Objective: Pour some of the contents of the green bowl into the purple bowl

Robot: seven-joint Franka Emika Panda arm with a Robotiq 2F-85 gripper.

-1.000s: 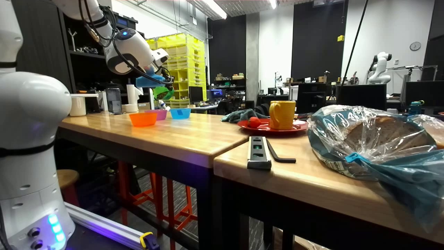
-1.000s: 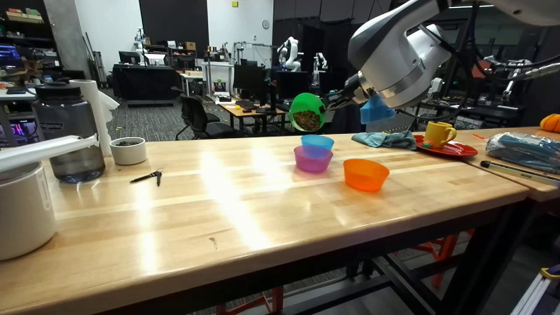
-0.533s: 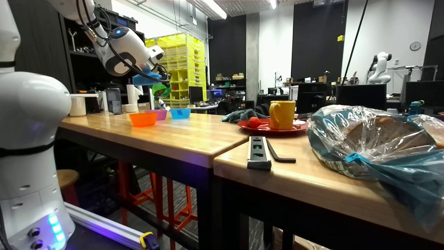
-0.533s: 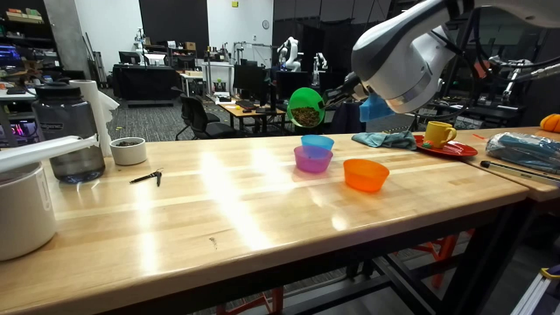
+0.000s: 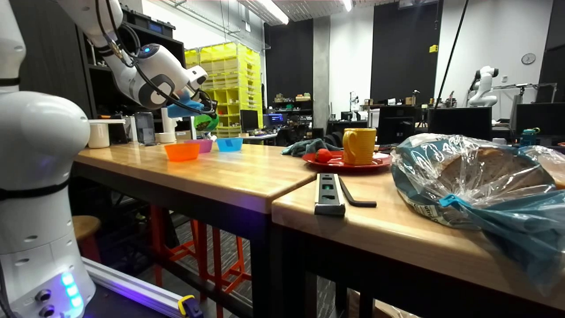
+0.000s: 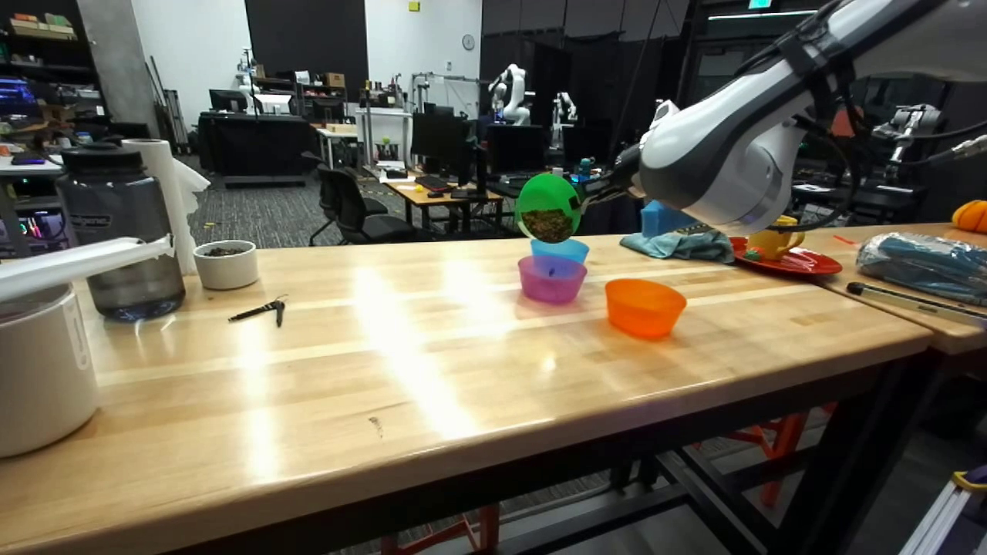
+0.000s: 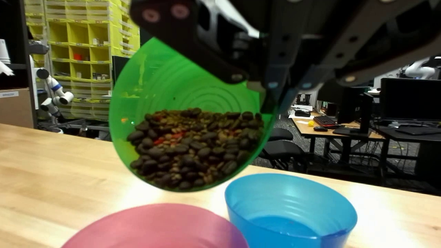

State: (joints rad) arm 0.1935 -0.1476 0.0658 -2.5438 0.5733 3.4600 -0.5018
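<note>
At the upper centre of the wrist view, the robot's fingers (image 7: 270, 100) are pressed together on the right-hand rim of the green bowl (image 7: 179, 88), pinching it. The bowl is held tilted in the air, its open side facing the camera, and dark bean-shaped pieces (image 7: 186, 162) mixed with smaller brown bits (image 7: 175, 120) lie heaped against its lower wall. Beneath, cut off by the bottom edge of the frame, is the purple bowl (image 7: 162, 224), which looks pink here; the blue bowl (image 7: 286, 210) is just beside it, towards the lower right. In an exterior view, the purple bowl stands upright on the wooden bench (image 6: 308, 378), slightly right of centre, with an orange bowl (image 6: 645, 308) near it on the right. In both exterior views, a yellow mug (image 5: 359, 148) stands on a red plate (image 5: 337, 165), right of centre
</note>
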